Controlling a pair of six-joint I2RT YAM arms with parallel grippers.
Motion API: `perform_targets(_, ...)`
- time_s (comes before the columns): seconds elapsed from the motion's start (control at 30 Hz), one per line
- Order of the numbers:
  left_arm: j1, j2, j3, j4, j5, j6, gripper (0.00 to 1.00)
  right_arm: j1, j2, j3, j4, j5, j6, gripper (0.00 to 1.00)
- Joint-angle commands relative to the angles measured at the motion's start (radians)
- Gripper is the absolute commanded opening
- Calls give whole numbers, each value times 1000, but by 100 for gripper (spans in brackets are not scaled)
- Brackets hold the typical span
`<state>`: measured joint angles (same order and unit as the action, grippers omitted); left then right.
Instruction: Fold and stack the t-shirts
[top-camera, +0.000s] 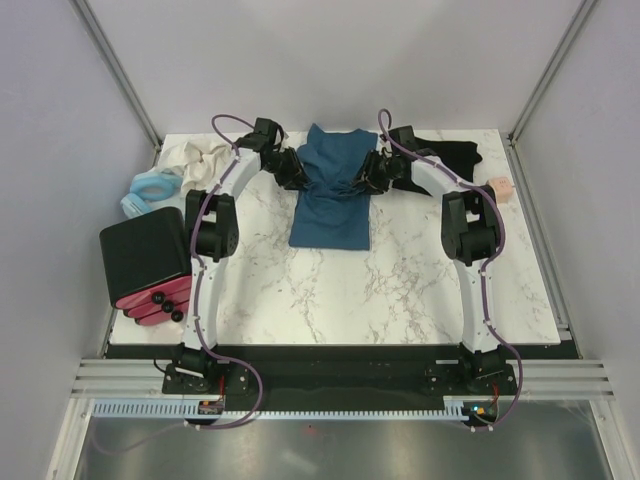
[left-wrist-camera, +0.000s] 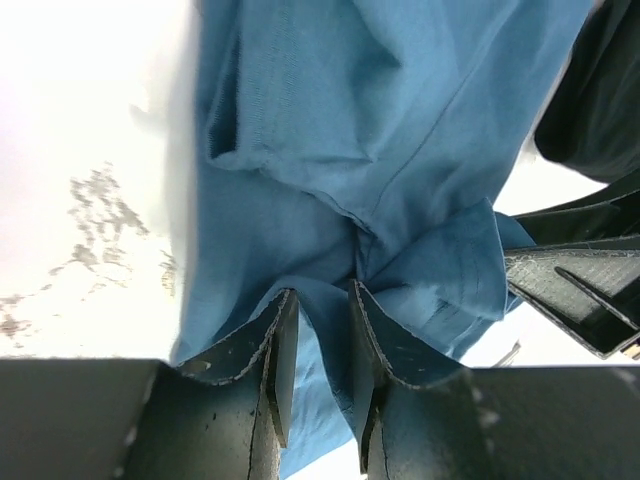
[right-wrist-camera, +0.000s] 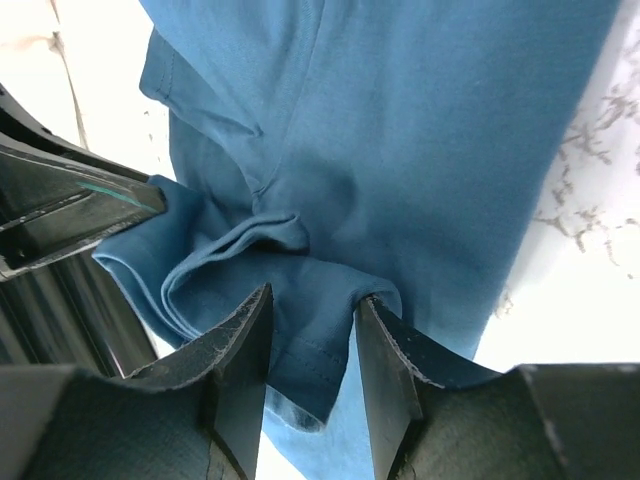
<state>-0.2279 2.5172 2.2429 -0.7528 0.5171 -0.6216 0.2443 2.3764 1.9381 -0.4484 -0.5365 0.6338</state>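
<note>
Because both shirts are soft, light cotton that is sagging and bunching wherever it is pushed, they are calling for a hold on a hem or a doubled fold rather than on flat cloth. Along the left edge of the tabletop (top-camera: 400, 290) a black box (top-camera: 145, 255), a pale blue ring (top-camera: 150, 190) and a cream cloth (top-camera: 195, 160) are crowding the room, so a sweep that way is looking risky. Just right of them the left claw (left-wrist-camera: 322, 295) is standing released, its jaws parted with a pleat of the teal shirt (top-camera: 330, 195) lying in the gap. That shirt is lying partly folded in the far middle, its sides gathered inward and its near hem facing open marble, which is offering the best folding room. On its other side the right claw (right-wrist-camera: 315, 295) is likewise standing released, jaws apart over a rumpled fold. Farther right the black shirt (top-camera: 450, 155) is lying crumpled at the far edge, and a small pink thing (top-camera: 500, 187) is sitting near the right edge.
</note>
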Motion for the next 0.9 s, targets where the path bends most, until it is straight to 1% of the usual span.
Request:
perform_targets(0.0, 24, -29, 46, 24, -49, -24, 34, -22, -42, 50, 40, 29, 6, 47)
perform_targets(0.37, 59, -100, 23, 23, -115, 8, 34, -60, -109, 47, 34, 58, -6, 46)
perform_targets(0.53, 64, -170, 6, 20, -141, 20, 33, -66, -154, 70, 5, 70, -28, 45)
perform_targets(0.6, 58, -199, 7, 20, -120, 28, 31, -66, -184, 102, -30, 81, -52, 45)
perform_targets(0.7, 30, -251, 6, 20, -109, 60, 15, -59, -230, 116, -44, 90, -71, 42)
perform_targets(0.77, 10, -261, 1, 23, -77, 62, 7, -30, -246, 119, -50, 84, -86, 42)
perform_targets(0.8, 4, -259, -5, 24, -68, 54, 2, -16, -244, 114, -74, 90, -107, 36)
perform_targets(0.87, -22, -244, -22, 26, -39, 57, 2, 25, -249, 82, -72, 112, -112, 27)
